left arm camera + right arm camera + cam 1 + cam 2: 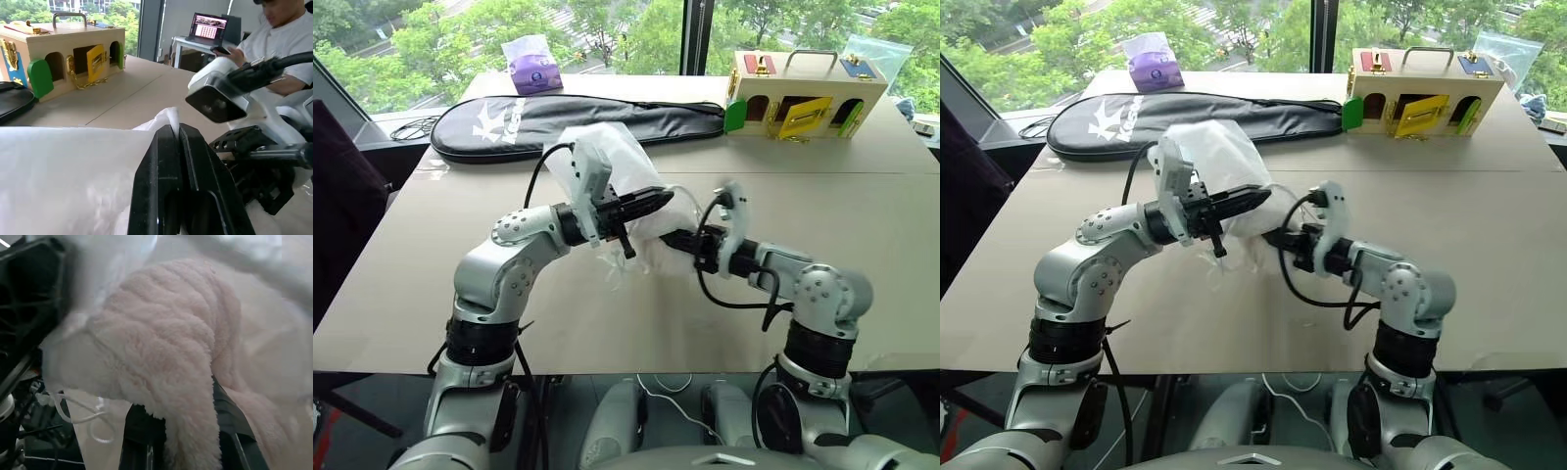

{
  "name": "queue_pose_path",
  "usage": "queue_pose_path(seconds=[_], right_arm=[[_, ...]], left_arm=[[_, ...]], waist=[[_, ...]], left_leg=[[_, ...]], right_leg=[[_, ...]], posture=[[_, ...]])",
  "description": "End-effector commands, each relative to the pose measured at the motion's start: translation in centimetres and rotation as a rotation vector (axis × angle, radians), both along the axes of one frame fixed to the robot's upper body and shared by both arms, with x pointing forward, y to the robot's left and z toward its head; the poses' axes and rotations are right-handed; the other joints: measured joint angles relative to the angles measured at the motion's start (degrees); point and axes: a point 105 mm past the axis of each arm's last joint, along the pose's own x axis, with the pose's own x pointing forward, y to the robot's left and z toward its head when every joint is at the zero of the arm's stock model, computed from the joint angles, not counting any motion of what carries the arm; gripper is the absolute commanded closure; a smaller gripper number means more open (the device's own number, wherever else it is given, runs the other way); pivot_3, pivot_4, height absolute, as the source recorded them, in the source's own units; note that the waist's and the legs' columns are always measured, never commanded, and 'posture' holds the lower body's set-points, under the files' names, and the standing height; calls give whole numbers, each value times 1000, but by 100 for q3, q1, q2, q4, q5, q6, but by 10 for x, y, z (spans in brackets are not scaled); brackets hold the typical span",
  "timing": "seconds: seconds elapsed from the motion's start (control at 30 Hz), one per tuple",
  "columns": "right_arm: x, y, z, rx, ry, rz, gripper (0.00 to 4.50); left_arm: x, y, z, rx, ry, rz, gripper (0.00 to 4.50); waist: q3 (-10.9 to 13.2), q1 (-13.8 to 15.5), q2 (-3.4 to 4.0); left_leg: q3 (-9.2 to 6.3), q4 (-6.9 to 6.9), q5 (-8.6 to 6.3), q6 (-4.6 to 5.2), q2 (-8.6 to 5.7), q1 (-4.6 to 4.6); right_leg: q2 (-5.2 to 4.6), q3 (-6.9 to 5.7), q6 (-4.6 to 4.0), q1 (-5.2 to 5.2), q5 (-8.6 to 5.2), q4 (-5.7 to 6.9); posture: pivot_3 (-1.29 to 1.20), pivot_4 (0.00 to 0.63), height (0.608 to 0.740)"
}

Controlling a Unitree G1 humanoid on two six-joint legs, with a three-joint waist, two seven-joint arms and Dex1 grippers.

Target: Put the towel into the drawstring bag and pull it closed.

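The drawstring bag point(607, 157), thin translucent white fabric, hangs lifted above the table's middle. My left gripper point(664, 200) is shut on its edge, and the left wrist view shows the black fingers point(166, 166) pressed together with the fabric point(63, 176) beside them. My right gripper point(669, 238) reaches in from the right, just below the left one, at the bag's underside. It is shut on the towel point(166, 347), a thick ribbed pale pink cloth draped over its fingers with bag fabric around it. Thin white cords point(83, 417) dangle below.
A long black racket case point(578, 122) lies across the far side, with a purple tissue pack point(533, 67) behind it. A wooden box with coloured doors point(803, 98) stands at the far right. A seated person point(274, 29) and a laptop point(209, 27) are beyond the table.
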Motion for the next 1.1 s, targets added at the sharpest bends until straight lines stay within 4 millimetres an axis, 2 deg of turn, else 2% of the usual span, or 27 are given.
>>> queue_pose_path(seconds=[0.03,0.17,0.3,0.33,0.43,0.6,0.67,0.77,0.97,1.1], right_arm=[[-5,39,41,298,9,83,4458],[6,34,46,474,92,50,4458],[6,38,57,588,126,103,4458],[4,40,60,589,127,121,4458],[-8,55,58,449,96,195,4458],[-21,71,49,310,79,254,4458],[-17,73,51,348,92,224,4458],[-8,71,60,447,114,180,4458],[-7,76,62,473,149,160,4458],[1,81,70,558,194,117,4458]], left_arm=[[-10,2,19,-115,8,-31,4500],[-11,9,18,-178,80,-36,4500],[-18,7,4,-115,115,-63,4500],[-20,5,0,-93,120,-69,4500],[-22,-1,-7,-59,115,-79,4500],[-12,-10,4,-108,50,-44,4500],[-11,-12,7,-125,41,-40,4500],[-16,-14,-1,-108,61,-66,4500],[-20,-16,-2,-127,70,-96,4500],[-23,-18,-3,-142,84,-117,4500]], waist=[[0,-20,0],[1,-52,2],[3,-101,6],[3,-112,6],[5,-147,9],[6,-165,10],[6,-157,10],[6,-160,10],[8,-180,10],[8,-177,10]], left_leg=[[0,-1,0,0,0,0],[3,-5,0,0,4,3],[11,-8,0,0,4,3],[12,-10,0,0,4,3],[15,-13,0,1,3,1],[15,-14,0,1,4,1],[14,-14,0,1,4,0],[16,-14,0,2,3,-2],[17,-25,0,2,8,-3],[18,-28,0,2,7,-3]], right_leg=[[1,0,0,-1,0,1],[6,4,0,-4,0,8],[6,9,-1,-8,-1,8],[6,10,-1,-8,-1,7],[6,12,-1,-8,-1,2],[6,13,-1,-10,-1,1],[6,12,-1,-10,-1,0],[5,13,0,-9,-1,-6],[9,14,0,-19,-1,-5],[9,15,0,-19,-2,-9]], posture=[[0,150,740],[0,150,740],[0,150,740],[0,150,740],[0,150,740],[0,150,740],[0,150,740],[0,150,740],[0,150,740],[0,150,740]])
